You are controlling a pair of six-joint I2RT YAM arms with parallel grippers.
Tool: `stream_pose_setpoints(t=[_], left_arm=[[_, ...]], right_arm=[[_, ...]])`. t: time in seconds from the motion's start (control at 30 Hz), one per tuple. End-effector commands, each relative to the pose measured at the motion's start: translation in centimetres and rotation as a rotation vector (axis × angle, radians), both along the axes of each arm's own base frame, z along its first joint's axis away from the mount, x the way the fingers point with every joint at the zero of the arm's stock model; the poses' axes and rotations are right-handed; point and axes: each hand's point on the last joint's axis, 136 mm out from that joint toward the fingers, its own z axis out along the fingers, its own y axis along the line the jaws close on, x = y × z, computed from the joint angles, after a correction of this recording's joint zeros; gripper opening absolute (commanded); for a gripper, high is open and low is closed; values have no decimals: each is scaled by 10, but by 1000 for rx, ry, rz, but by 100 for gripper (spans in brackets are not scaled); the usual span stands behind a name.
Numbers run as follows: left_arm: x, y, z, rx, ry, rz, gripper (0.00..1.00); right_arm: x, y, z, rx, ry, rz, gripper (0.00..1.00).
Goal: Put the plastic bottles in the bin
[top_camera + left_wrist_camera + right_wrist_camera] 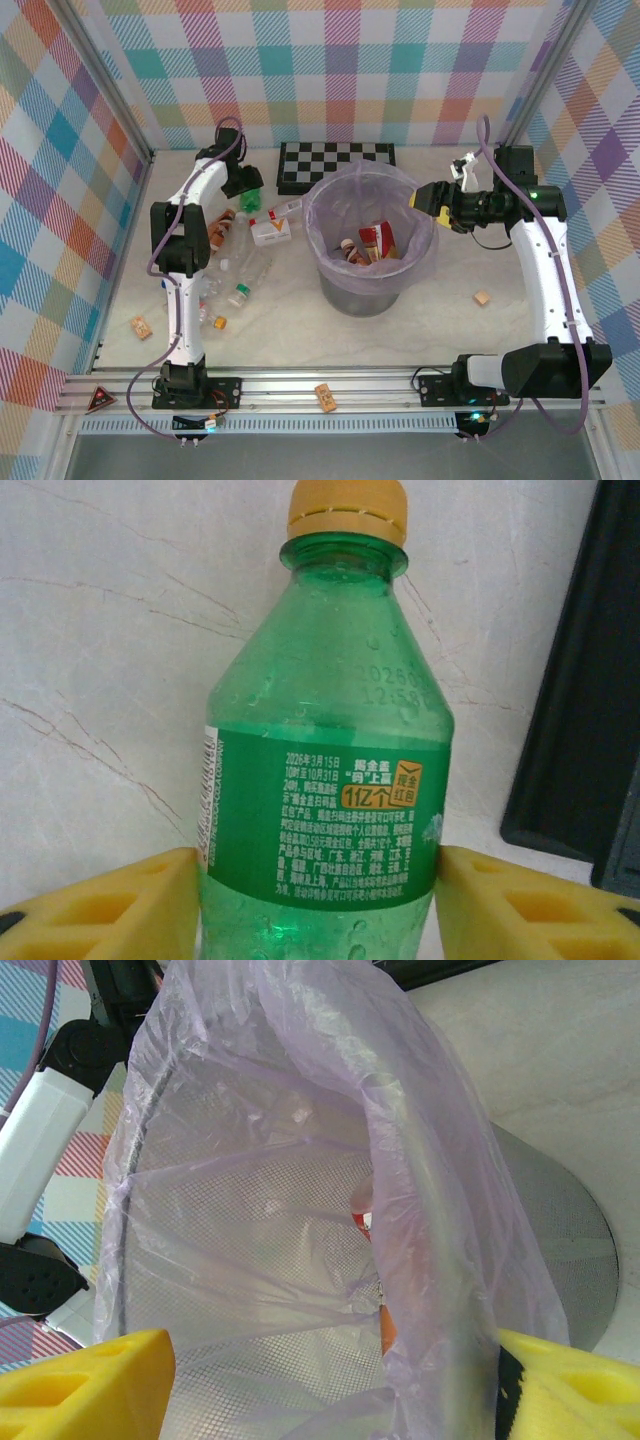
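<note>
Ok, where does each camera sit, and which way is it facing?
Top external: fixed above and behind the robot, looking down at the table; in it: left arm, right arm, left gripper, right gripper.
Left wrist: on the left arm, looking down its yellow fingers at a green bottle between them.
Right wrist: on the right arm, facing the rim of the bin and its bag, yellow fingers at bottom corners.
Shared: top and right wrist both catch the bin; top and left wrist, the green bottle.
</note>
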Motion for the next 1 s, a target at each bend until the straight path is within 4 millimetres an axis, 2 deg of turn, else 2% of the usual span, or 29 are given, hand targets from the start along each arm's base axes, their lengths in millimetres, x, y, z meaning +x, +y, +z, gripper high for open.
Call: stream_pose_setpoints(t=[0.0, 0.13, 0.3, 0.47, 0.6, 0.77, 0.97], left_arm=[[2, 0, 3, -4, 11, -3, 71], [2, 0, -12, -3, 35, -3, 73], [1, -2, -23, -11, 54, -8, 61], [1, -2, -12, -11, 37, -11, 52], [3, -5, 19, -33, -17, -16, 50], [1, -8, 78, -67, -121, -20, 49], [-21, -27, 148, -171, -226, -65, 49]], right_arm=[[-6, 2, 16, -7, -54, 15, 78], [-7, 1, 13, -10, -44, 9, 78], [-7, 3, 5, 13, -15, 5, 78], [-9, 12, -1, 21, 5, 16, 77], [-11, 20, -7, 25, 17, 3, 76], [-11, 23, -9, 53, 5, -83, 75], [-15, 29, -13, 59, 2, -132, 75]])
